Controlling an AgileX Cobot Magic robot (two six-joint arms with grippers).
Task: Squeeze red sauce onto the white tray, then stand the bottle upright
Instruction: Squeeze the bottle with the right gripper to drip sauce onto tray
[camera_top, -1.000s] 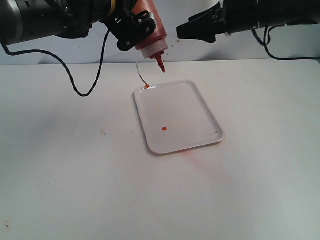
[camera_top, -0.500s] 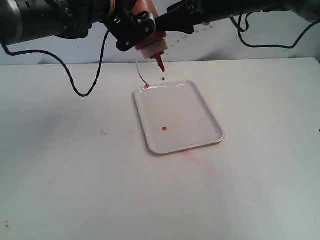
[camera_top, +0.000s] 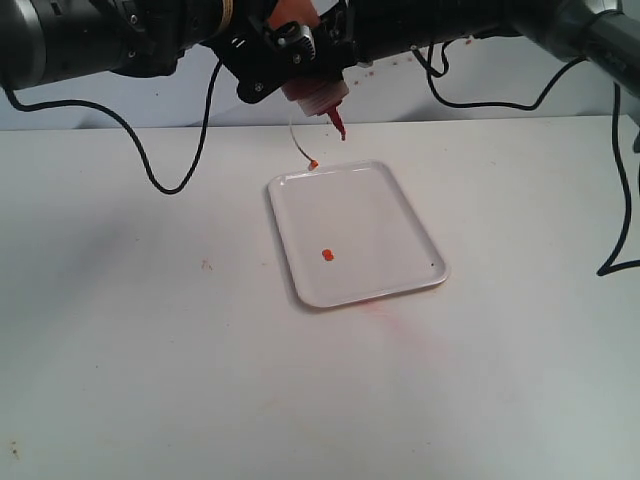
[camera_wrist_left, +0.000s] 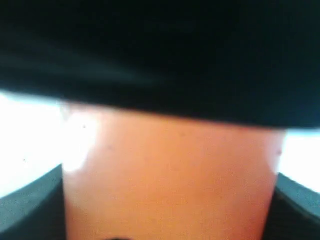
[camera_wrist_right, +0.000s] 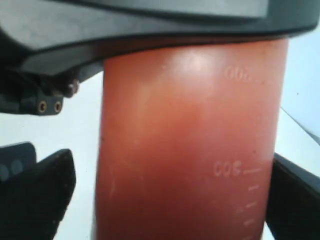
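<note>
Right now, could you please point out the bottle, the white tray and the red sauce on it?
bottle (camera_wrist_right: 190, 150): right wrist view, middle of its orange-red wall.
white tray (camera_top: 372, 215): exterior view, bare floor of the tray.
red sauce (camera_top: 327, 254): exterior view, the blob on the tray.

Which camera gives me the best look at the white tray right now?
The exterior view: the whole white tray lies in sight, with a red drop on it. Both wrist views are filled by the orange-red bottle; no tray can be made out there.
</note>
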